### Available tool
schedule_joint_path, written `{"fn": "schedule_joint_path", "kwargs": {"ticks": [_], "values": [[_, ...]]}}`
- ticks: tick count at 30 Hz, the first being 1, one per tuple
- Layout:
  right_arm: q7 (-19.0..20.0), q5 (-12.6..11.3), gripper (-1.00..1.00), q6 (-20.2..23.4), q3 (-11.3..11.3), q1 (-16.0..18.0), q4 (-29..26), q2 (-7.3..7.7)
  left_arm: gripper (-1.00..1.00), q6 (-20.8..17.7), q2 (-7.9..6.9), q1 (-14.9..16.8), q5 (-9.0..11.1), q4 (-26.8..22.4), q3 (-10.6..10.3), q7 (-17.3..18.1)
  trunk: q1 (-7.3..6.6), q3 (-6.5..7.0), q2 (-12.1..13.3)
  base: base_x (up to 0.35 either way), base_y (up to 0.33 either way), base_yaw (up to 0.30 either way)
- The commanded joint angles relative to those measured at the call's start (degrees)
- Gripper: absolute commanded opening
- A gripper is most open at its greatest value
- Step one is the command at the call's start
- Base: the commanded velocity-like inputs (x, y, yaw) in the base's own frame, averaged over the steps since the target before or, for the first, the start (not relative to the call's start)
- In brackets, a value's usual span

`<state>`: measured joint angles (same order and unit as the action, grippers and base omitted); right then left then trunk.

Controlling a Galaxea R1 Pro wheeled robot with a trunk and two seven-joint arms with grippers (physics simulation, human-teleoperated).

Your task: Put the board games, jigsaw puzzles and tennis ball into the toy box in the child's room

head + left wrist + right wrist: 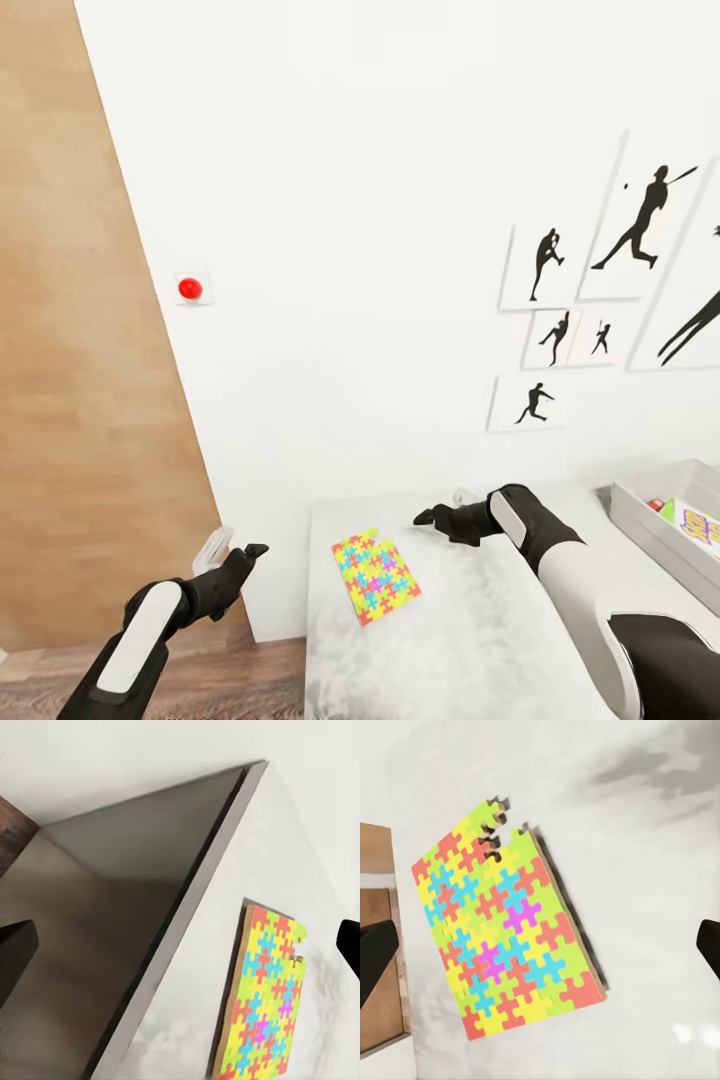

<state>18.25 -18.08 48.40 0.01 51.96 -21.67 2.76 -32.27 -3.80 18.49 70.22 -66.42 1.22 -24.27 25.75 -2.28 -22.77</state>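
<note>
Below right end effector (428,517) (open, empty), jigsaw puzzle (375,576) on table (470,640).

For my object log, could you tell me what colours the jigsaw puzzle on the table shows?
The jigsaw puzzle is multicoloured: red, yellow, green, blue and magenta pieces; clearest in the right wrist view.

White wall (350,200) fills most of the head view, w/ a small white plate carrying a red round button (190,289) at left-center. At right, a cluster of black baseball-player silhouette prints (600,290): batter at upper right, pitcher beside it, smaller figures below. Wood-tone panel (70,330) runs down the frame's left edge; dark wood floor (250,680) shows at bottom left. A small clear object (212,548) sits low against the wall, lower left; can't tell what it is.
</note>
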Motion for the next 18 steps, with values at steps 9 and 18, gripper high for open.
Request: {"fn": "schedule_joint_path", "kwargs": {"ticks": [9,18], "values": [[0.42,0.16,1.0,-0.02,-0.08,0.0,0.91,-0.01,1.0,-0.17,0.27,0.26,0.61,0.1,-0.03,-0.52,0.04,-0.97,-0.15,0.0,0.0,0.0],[0.51,0.14,1.0,-0.19,-0.09,-0.07,1.13,-0.03,1.0,-0.16,0.46,0.31,0.62,0.14,-0.07,-0.55,0.04,-1.8,-0.15,0.0,0.0,0.0]]}}
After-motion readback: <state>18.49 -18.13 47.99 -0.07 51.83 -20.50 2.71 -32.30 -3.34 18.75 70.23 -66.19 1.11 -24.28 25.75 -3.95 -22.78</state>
